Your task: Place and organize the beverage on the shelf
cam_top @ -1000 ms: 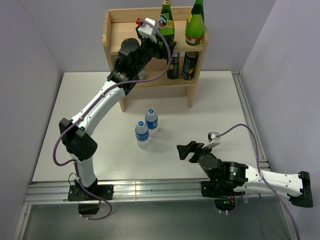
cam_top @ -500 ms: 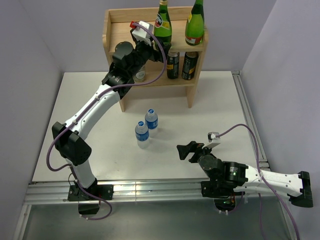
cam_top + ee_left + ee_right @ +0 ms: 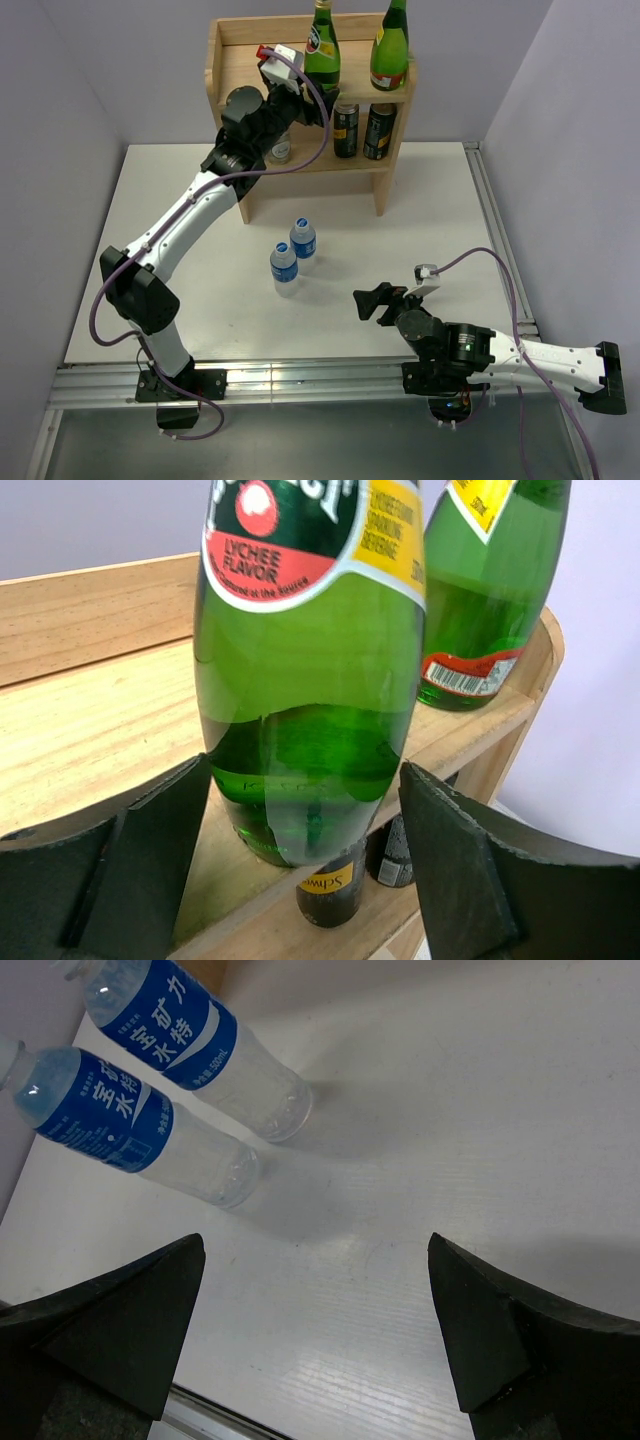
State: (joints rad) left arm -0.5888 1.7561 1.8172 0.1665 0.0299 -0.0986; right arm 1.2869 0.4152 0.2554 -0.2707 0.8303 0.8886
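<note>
The shelf (image 3: pixel 235 70) stands at the back of the table, its top board (image 3: pixel 90 710) bare on the left. My left gripper (image 3: pixel 318 95) (image 3: pixel 305 770) is open around the lower body of a green glass bottle (image 3: pixel 321 55) (image 3: pixel 310 710). The bottle is upright at the front edge of the top board, with an open finger on each side. A second green bottle (image 3: pixel 390 55) (image 3: pixel 490 600) stands to its right. Two small water bottles (image 3: pixel 303 238) (image 3: pixel 284 268) stand mid-table. My right gripper (image 3: pixel 372 302) (image 3: pixel 315 1245) is open and empty, low over the table right of them.
Two dark cans (image 3: pixel 347 130) (image 3: pixel 380 130) stand on the lower shelf, one (image 3: pixel 330 885) showing under the bottle between my open left fingers, and a paler can (image 3: pixel 280 150) stands further left behind my left arm. The right wrist view shows both water bottles (image 3: pixel 190 1035) (image 3: pixel 120 1120).
My left gripper has moved left along the top board, and the green bottle has shifted left with it, away from the second bottle. The right arm has not moved.
</note>
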